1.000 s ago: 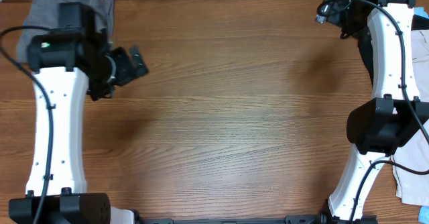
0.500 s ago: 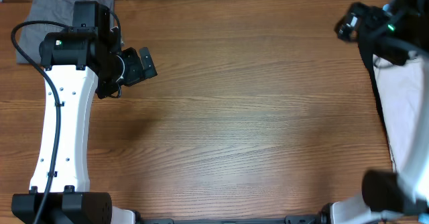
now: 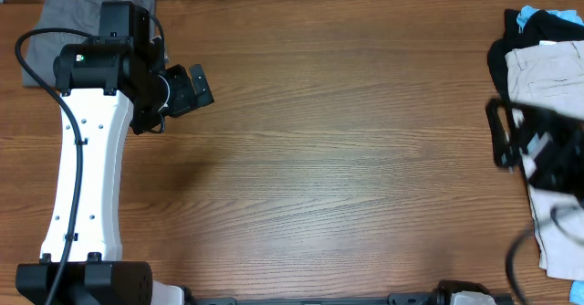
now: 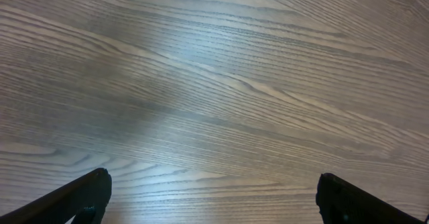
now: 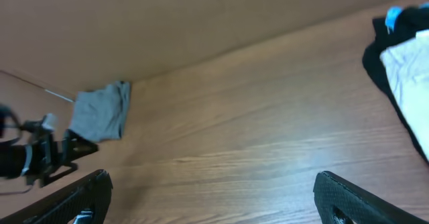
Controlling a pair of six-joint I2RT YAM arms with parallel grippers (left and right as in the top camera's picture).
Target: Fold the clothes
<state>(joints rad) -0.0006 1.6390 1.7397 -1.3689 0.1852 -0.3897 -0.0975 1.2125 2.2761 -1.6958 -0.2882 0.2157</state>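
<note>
A folded grey garment [image 3: 64,11] lies at the table's far left corner, partly under my left arm; it also shows in the right wrist view [image 5: 100,112]. A pile of unfolded clothes lies at the right edge: beige trousers [image 3: 546,68] on a black garment [image 3: 500,49] with a blue one [image 3: 529,16] at the far end. The pile shows in the right wrist view [image 5: 402,56]. My left gripper [image 3: 193,86] is open and empty over bare wood [image 4: 211,197]. My right gripper [image 3: 502,133] is open and empty, blurred, by the pile's near side [image 5: 208,197].
The wooden table [image 3: 338,150] spans the whole overhead view. More pale cloth [image 3: 557,241] lies at the right edge near the front, under my right arm. A brown wall [image 5: 167,23] rises behind the table's far edge.
My right arm has swung from the far right corner toward the near right side, uncovering the clothes pile. My left arm shifted slightly right a second ago and has stayed still since.
</note>
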